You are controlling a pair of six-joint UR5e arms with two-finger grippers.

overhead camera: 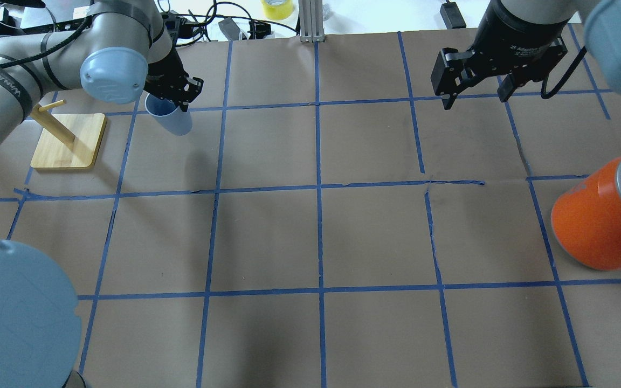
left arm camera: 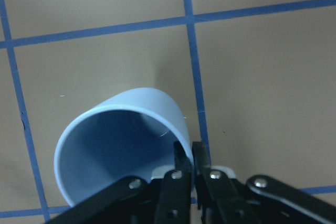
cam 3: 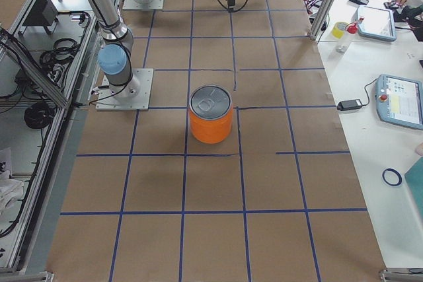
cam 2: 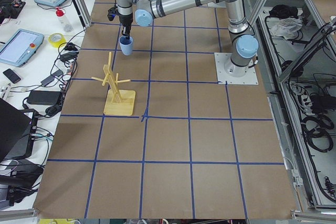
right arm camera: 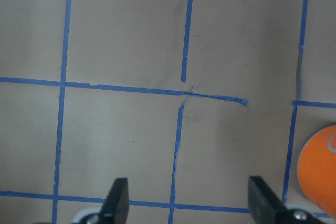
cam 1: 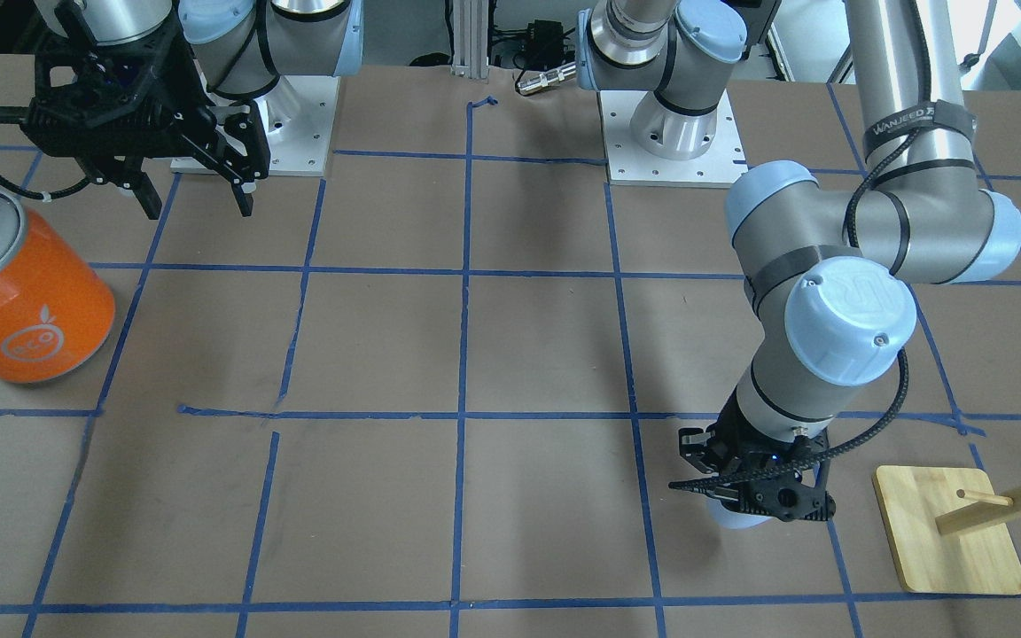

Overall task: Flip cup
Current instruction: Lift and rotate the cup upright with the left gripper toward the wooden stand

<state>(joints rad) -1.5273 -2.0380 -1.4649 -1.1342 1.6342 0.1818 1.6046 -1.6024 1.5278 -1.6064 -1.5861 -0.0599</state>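
Note:
The pale blue cup (overhead camera: 173, 121) hangs tilted from my left gripper (overhead camera: 174, 101) at the far left of the table, its open mouth toward the wrist. In the left wrist view the gripper (left arm camera: 188, 153) is shut on the cup's rim, and the cup (left arm camera: 121, 145) shows its hollow inside. The cup seems lifted off the paper, with its shadow apart from it. It also shows in the front view (cam 1: 735, 518) under the gripper (cam 1: 745, 496) and in the left view (cam 2: 126, 45). My right gripper (overhead camera: 475, 99) is open and empty, high over the far right (right arm camera: 189, 203).
A large orange can (overhead camera: 601, 221) with a silver top stands at the right (cam 1: 23, 292). A wooden peg stand (overhead camera: 68, 141) on a square base sits just left of the cup (cam 1: 949, 532). Blue tape lines grid the brown table cover.

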